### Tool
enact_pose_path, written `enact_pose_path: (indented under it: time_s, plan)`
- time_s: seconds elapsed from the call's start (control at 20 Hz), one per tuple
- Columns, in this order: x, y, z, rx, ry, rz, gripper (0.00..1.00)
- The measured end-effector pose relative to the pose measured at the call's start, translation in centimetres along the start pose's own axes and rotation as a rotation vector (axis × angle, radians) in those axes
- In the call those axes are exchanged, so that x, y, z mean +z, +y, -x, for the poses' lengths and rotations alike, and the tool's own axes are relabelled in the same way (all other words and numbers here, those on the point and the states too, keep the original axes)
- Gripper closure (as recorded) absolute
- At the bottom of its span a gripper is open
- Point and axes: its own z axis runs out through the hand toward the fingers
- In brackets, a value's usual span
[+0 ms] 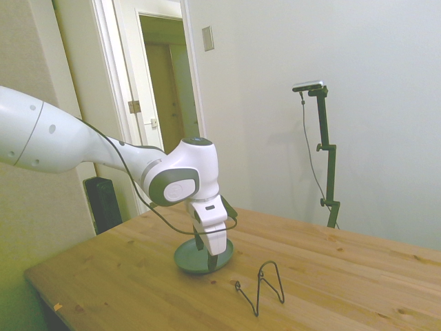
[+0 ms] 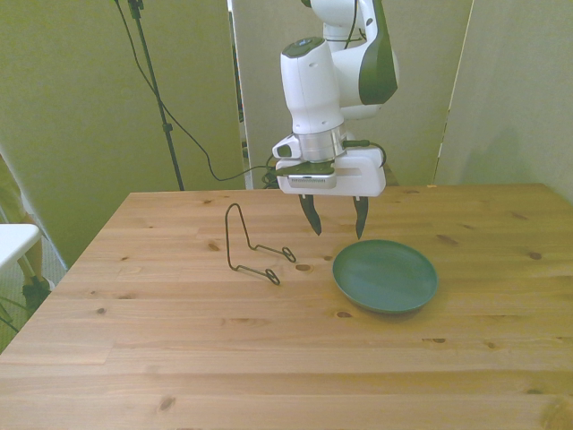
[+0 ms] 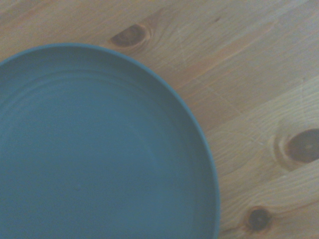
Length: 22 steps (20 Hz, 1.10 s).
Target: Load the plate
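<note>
Gripper poised above the plate's rim, nothing held yet.

We see the plate [image 2: 385, 276] lying flat, right side up, on the wooden table [image 2: 179, 358], with the black wire rack [image 2: 253, 246] near it toward the front view's left, and apart from it. Our gripper [image 2: 336, 222] hangs just over the plate's rim on the rack side, fingers spread fully and empty. We judge the step in hand is the pickup: we should come down so one finger lands inside the raised rim and the other outside, pinch firmly since the rim is shallow and may slip, then tip the plate upright before seating it in the rack.
</note>
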Motion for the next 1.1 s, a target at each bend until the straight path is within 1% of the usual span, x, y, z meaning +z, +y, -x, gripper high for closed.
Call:
enact_pose_path:
  time_s: [0.2, 0.65, 0.7, 1.1]
  plan:
    - [1.8, -0.5, -0.2, 0.005, -0.007, 0.009, 0.00]
    - [3.5, -1.6, 0.2, 0.002, -0.017, -0.004, 0.00]
    - [3.8, -1.7, 0.2, 0.002, -0.020, -0.001, 1.00]
    - [4.7, -2.1, 0.0, -0.033, -0.041, -0.019, 1.00]
